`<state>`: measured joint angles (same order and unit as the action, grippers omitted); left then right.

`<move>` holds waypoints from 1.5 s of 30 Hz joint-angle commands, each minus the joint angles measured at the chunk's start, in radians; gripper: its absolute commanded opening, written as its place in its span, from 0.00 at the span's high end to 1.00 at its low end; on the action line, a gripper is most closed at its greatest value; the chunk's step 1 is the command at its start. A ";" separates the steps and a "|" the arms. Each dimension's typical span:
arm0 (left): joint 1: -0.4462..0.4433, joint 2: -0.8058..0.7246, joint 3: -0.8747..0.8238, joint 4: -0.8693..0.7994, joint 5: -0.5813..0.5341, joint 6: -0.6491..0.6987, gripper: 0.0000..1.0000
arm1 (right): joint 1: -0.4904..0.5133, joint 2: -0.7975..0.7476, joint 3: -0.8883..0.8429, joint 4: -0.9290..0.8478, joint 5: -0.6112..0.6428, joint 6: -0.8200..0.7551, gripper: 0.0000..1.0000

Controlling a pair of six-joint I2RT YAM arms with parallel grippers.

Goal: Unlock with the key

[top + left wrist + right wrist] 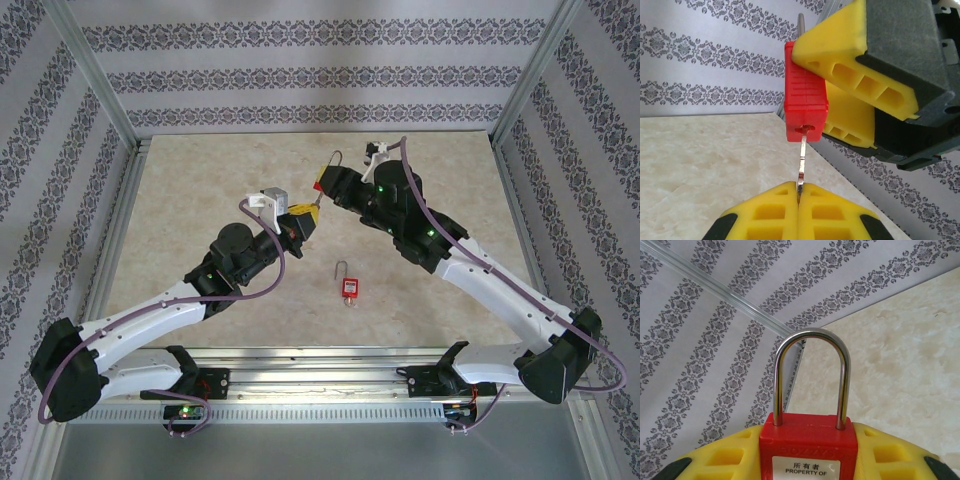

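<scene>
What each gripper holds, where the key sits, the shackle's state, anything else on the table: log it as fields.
left gripper: shut on the key
right gripper: shut on the held padlock, gripping its red body
key: blade tip in the held padlock's keyhole
shackle: closed, both legs seated in the body
spare padlock: red, lying flat on the table, apart from both arms

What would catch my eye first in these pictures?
In mid-air above the marbled beige table, the right gripper clamps a red plastic padlock with a closed steel shackle. The left gripper pinches a thin silver metal key pushed into the lock's underside. A second small red padlock lies alone on the table, near the middle.
</scene>
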<state>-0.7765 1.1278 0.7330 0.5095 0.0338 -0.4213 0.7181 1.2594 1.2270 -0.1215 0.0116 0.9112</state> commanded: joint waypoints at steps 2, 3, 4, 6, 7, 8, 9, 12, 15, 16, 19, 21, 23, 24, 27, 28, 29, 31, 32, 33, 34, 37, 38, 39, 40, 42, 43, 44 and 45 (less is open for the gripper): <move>0.018 -0.016 0.059 -0.029 -0.018 0.041 1.00 | 0.021 0.000 -0.016 0.028 -0.017 -0.002 0.94; 0.019 -0.011 0.066 -0.033 -0.017 0.046 1.00 | 0.027 0.002 -0.022 0.032 -0.013 0.001 0.94; 0.019 -0.006 0.078 -0.044 -0.017 0.051 1.00 | 0.034 0.004 -0.025 0.035 -0.008 0.002 0.95; 0.019 0.003 0.099 -0.068 -0.020 0.058 1.00 | 0.045 0.004 -0.032 0.038 0.007 0.002 0.94; 0.019 0.007 0.103 -0.070 -0.024 0.056 1.00 | 0.050 0.004 -0.035 0.040 0.013 0.002 0.95; 0.019 0.009 0.104 -0.068 -0.028 0.057 1.00 | 0.053 0.006 -0.037 0.042 0.015 0.005 0.94; 0.019 0.011 0.102 -0.062 -0.036 0.057 1.00 | 0.058 0.008 -0.038 0.042 0.016 0.011 0.95; 0.019 0.023 0.106 -0.056 -0.051 0.067 1.00 | 0.076 0.015 -0.038 0.040 0.033 0.018 0.95; 0.020 0.040 0.114 -0.053 -0.073 0.084 1.00 | 0.094 0.027 -0.024 0.030 0.038 0.018 0.95; 0.021 0.044 0.121 -0.054 -0.075 0.091 1.00 | 0.103 0.033 -0.020 0.022 0.043 0.016 0.95; 0.024 0.057 0.150 -0.065 -0.079 0.113 1.00 | 0.125 0.040 -0.021 0.011 0.060 0.025 0.95; 0.025 0.065 0.158 -0.062 -0.090 0.130 1.00 | 0.133 0.033 -0.038 0.025 0.071 0.038 0.96; 0.031 0.072 0.160 -0.052 -0.093 0.138 1.00 | 0.140 0.031 -0.047 0.031 0.081 0.043 0.97; 0.034 0.073 0.157 -0.041 -0.092 0.138 1.00 | 0.142 0.028 -0.050 0.032 0.085 0.043 0.97; 0.036 0.073 0.156 -0.029 -0.080 0.143 1.00 | 0.139 0.026 -0.050 0.019 0.087 0.046 0.96; 0.036 0.075 0.163 -0.048 -0.086 0.156 1.00 | 0.136 0.030 -0.034 0.001 0.084 0.036 0.95; 0.036 0.076 0.167 -0.070 -0.092 0.169 1.00 | 0.132 0.037 -0.014 -0.035 0.083 0.029 0.95; 0.033 0.075 0.163 -0.093 -0.104 0.198 1.00 | 0.123 0.047 0.008 -0.079 0.082 0.025 0.95; 0.027 0.076 0.165 -0.109 -0.118 0.220 1.00 | 0.118 0.050 0.008 -0.085 0.082 0.030 0.95; 0.014 0.081 0.168 -0.129 -0.146 0.252 1.00 | 0.110 0.054 0.009 -0.091 0.079 0.037 0.95; -0.002 0.088 0.170 -0.145 -0.176 0.289 1.00 | 0.102 0.060 0.009 -0.098 0.072 0.045 0.95; -0.068 0.123 0.177 -0.163 -0.282 0.413 1.00 | 0.084 0.071 0.000 -0.093 0.052 0.074 0.95; -0.088 0.142 0.181 -0.164 -0.322 0.452 1.00 | 0.080 0.077 0.005 -0.097 0.045 0.080 0.95; -0.110 0.164 0.189 -0.164 -0.359 0.493 1.00 | 0.075 0.087 0.011 -0.103 0.031 0.087 0.95; -0.124 0.184 0.194 -0.161 -0.387 0.528 1.00 | 0.074 0.095 0.013 -0.103 0.026 0.092 0.95; -0.150 0.212 0.199 -0.142 -0.431 0.584 1.00 | 0.071 0.105 0.014 -0.103 0.021 0.105 0.95; -0.159 0.221 0.200 -0.131 -0.451 0.613 1.00 | 0.067 0.109 0.012 -0.102 0.019 0.112 0.95; -0.170 0.229 0.200 -0.116 -0.472 0.646 1.00 | 0.062 0.113 0.008 -0.099 0.011 0.122 0.95; -0.179 0.233 0.200 -0.105 -0.487 0.676 1.00 | 0.058 0.115 0.006 -0.096 0.004 0.127 0.96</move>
<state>-0.9165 1.3453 0.8883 0.3271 -0.3992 0.0895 0.7486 1.3659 1.2175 -0.2207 0.1791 0.9985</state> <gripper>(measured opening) 0.052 0.331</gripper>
